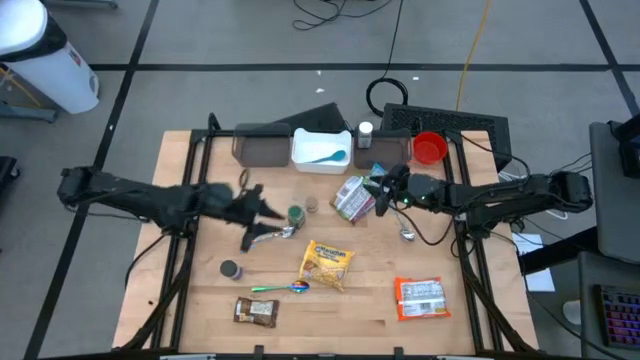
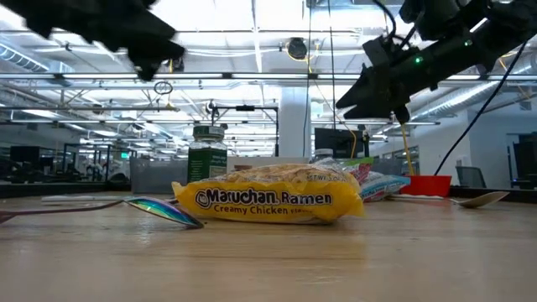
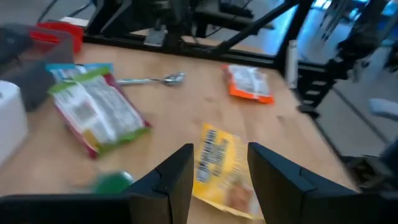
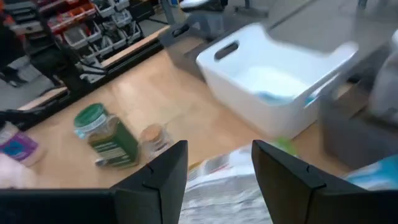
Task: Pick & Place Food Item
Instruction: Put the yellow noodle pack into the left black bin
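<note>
Left gripper (image 1: pixel 262 208) is hovering above the table (image 1: pixel 190 250) left of centre, its fingers (image 3: pixel 177 177) standing apart with nothing between them, the yellow ramen packet (image 3: pixel 219 169) showing through the gap well below. Just beside that gripper a green-lidded jar (image 1: pixel 295 214) is standing upright, with a metal spoon (image 1: pixel 272 234) lying at its near side. A small dark round can (image 1: pixel 231 269) is sitting nearer the left front, and a brown snack bar (image 1: pixel 254 312) is lying at the front edge beside a green-handled iridescent spoon (image 1: pixel 283 289). The ramen packet is lying flat at the table's middle front. At the back, a grey bin (image 1: pixel 262 146) and a white bin (image 1: pixel 321 148) are standing side by side. Right gripper (image 1: pixel 377 197) is hanging over the green-and-white food bag (image 1: pixel 351 198), fingers (image 4: pixel 163 177) parted and not holding it. A red bowl (image 1: pixel 429 148) is resting at the back right, an orange packet (image 1: pixel 421 298) at the front right.
</note>
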